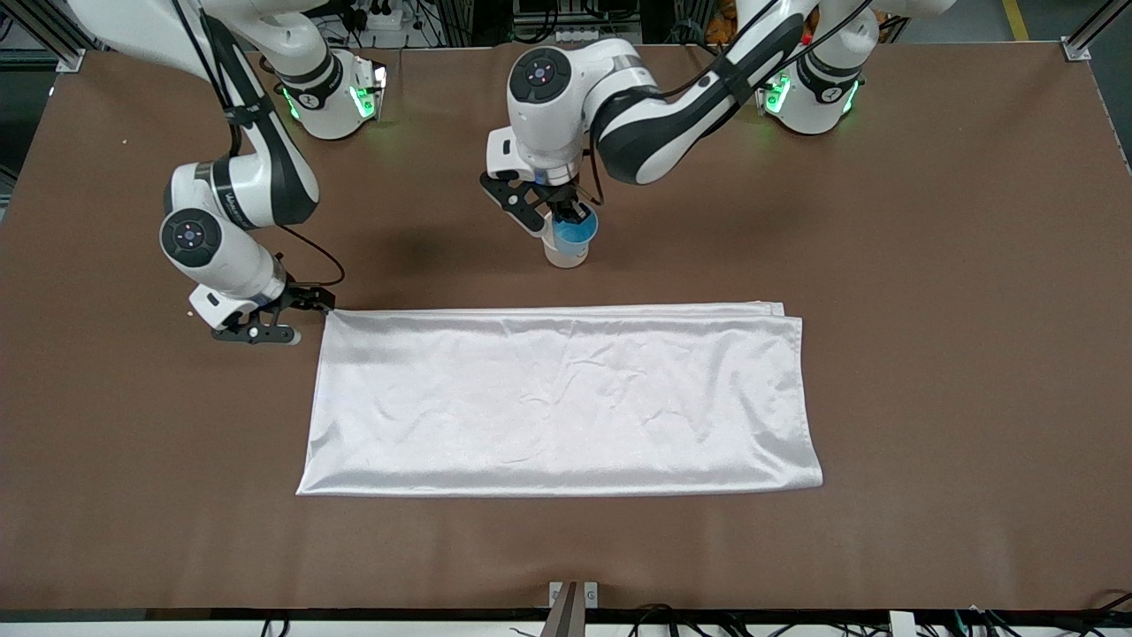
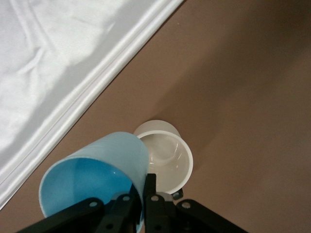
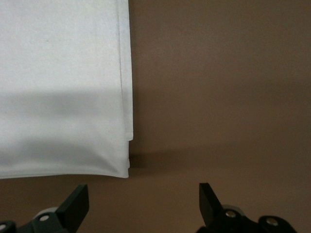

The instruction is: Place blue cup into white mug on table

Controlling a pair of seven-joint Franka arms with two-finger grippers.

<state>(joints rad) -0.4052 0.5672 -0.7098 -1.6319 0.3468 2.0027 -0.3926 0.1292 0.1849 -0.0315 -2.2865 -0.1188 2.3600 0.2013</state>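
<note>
While the left claw (image 2: 143, 204) pinches the rim of the blue cup (image 2: 97, 172), the cup hangs tilted just over the white mug (image 2: 167, 155), its lower edge at the mug's mouth. It is handleless, bright blue inside and paler light blue outside, a little narrower than the mug. The mug stands upright on the brown desk (image 1: 929, 265), white inside and out, near the long edge of the shiny white cloth (image 1: 557, 398) that lies farther from the front camera. Moving well above the desk beside the cloth's corner at the right arm's end, the right claw (image 3: 143, 206) has its fingers spread wide and holds nothing.
</note>
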